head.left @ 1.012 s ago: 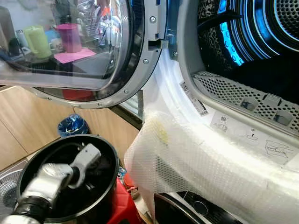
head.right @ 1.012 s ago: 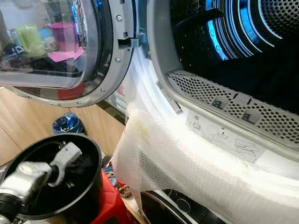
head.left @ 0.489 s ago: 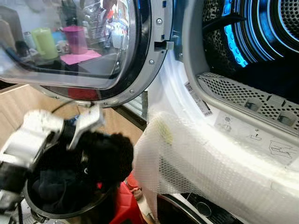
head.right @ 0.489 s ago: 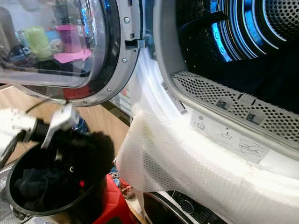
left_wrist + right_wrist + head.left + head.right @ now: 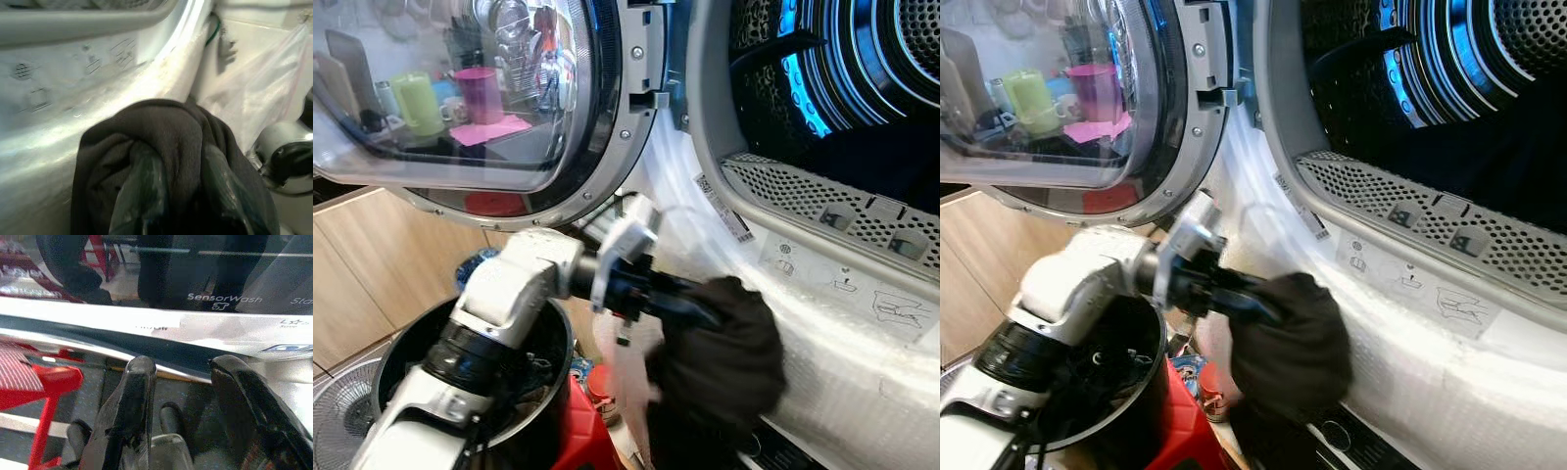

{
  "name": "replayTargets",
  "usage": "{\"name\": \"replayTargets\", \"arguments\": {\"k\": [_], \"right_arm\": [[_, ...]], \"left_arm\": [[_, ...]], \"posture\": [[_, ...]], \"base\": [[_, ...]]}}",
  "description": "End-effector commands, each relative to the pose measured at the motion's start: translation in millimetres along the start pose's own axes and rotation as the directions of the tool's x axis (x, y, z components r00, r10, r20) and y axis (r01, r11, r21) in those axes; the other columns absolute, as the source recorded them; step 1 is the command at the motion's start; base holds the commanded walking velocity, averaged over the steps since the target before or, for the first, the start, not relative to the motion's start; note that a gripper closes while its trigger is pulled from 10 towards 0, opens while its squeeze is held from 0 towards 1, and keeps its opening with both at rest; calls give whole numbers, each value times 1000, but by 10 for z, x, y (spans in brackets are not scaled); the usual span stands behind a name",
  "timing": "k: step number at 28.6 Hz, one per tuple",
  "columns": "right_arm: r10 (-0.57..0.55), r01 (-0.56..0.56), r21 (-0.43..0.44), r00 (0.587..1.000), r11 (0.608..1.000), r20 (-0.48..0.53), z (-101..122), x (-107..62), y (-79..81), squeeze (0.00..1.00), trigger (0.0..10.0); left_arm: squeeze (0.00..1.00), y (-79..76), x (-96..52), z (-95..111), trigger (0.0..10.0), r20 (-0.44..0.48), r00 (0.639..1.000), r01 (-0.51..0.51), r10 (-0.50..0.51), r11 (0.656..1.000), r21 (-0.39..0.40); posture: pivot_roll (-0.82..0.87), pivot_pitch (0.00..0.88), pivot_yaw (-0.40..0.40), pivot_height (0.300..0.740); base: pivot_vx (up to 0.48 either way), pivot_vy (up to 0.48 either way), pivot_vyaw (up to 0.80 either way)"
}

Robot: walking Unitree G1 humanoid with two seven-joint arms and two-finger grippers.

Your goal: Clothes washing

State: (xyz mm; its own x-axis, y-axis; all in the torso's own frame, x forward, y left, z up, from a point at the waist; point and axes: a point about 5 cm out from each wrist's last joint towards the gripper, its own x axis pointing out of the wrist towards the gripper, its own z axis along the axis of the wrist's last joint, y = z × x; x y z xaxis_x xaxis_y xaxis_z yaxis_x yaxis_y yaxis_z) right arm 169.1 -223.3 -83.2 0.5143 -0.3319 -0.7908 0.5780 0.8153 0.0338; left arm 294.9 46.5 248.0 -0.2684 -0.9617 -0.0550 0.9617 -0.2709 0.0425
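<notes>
One dark garment (image 5: 720, 357) hangs bunched in the left gripper (image 5: 690, 311), fingers pinching it, just in front of the bubble-wrapped lower rim (image 5: 862, 392) of the washing machine, below the drum opening (image 5: 842, 88). Left arm reaches across from above the black bucket (image 5: 401, 352), which sits beside a red stool (image 5: 578, 431). Machine door (image 5: 499, 98) stands swung open to the left. Right gripper (image 5: 188, 396) has fingers spread, empty, near a panel (image 5: 225, 298) reading SensorWash.
</notes>
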Motion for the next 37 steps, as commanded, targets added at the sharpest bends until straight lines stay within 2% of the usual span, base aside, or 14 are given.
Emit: {"name": "replayTargets", "arguments": {"k": [1,5,6,9,12,13,15,16,20,22,25,27,30,37], "right_arm": [[-16,16,33,1000,999,21,-10,-8,-65,0,10000],[10,-10,9,998,1000,55,2,-15,-131,0,10000],[92,-85,-121,994,989,60,-34,-35,-191,0,10000],[147,-132,-233,988,963,48,-74,-55,-235,0,10000],[217,-207,-489,976,847,-37,-238,-130,-457,0,10000],[217,-207,-489,976,847,-37,-238,-130,-457,0,10000],[298,-288,-633,950,719,-94,-354,-240,-647,0,10000],[298,-288,-633,950,719,-94,-354,-240,-647,0,10000],[489,-406,-635,871,657,-50,-329,-384,-585,0,10000],[650,-535,-602,759,593,-34,-252,-614,-534,0,10000],[727,-604,-584,686,542,-36,-217,-771,-498,0,10000],[847,-708,-573,530,412,-47,-112,-1169,-458,1000,10000],[847,-708,-573,530,412,-47,-112,-1169,-458,1000,10000],[891,-747,-599,438,288,-117,-70,-1528,-527,1000,10000]], "left_arm": [[0,-51,11,21,0,17,1000,17,-17,1000,-8],[0,-69,-87,-82,0,-7,999,-37,36,998,-44],[0,-72,-207,-211,0,-45,993,-113,109,990,-80],[0,-80,-260,-287,0,-70,987,-149,142,984,-97],[0,-123,-263,-426,0,-82,985,-161,151,977,-140],[0,-123,-263,-426,0,-82,985,-161,151,977,-140],[0,-130,-218,-571,0,-112,980,-181,165,970,-161],[0,-130,-218,-571,0,-112,980,-181,165,970,-161],[0,-140,-181,-646,0,-127,978,-186,165,968,-170],[0,-164,-146,-725,0,-140,979,-173,148,966,-191],[0,-185,-128,-777,0,-150,980,-160,130,965,-207],[0,-265,-97,-985,0,-210,975,-119,66,961,-250],[0,-265,-97,-985,0,-210,975,-119,66,961,-250],[0,-364,-12,-1286,0,-280,960,-89,0,948,-305]], "posture": [[149,0,58,740],[144,16,55,740],[144,33,48,740],[143,36,47,740],[118,61,34,740],[118,61,34,740],[108,68,22,740],[108,68,22,740],[101,67,20,740],[91,58,21,740],[91,58,21,740],[72,40,24,740],[72,40,24,740],[54,18,23,740]], "base": [[0,0,0],[0,0,0],[0,0,0],[0,0,0],[0,0,0],[0,0,0],[0,0,0],[0,0,0],[0,0,0],[0,0,0],[0,0,0],[0,0,0],[0,0,0],[0,0,0]]}}
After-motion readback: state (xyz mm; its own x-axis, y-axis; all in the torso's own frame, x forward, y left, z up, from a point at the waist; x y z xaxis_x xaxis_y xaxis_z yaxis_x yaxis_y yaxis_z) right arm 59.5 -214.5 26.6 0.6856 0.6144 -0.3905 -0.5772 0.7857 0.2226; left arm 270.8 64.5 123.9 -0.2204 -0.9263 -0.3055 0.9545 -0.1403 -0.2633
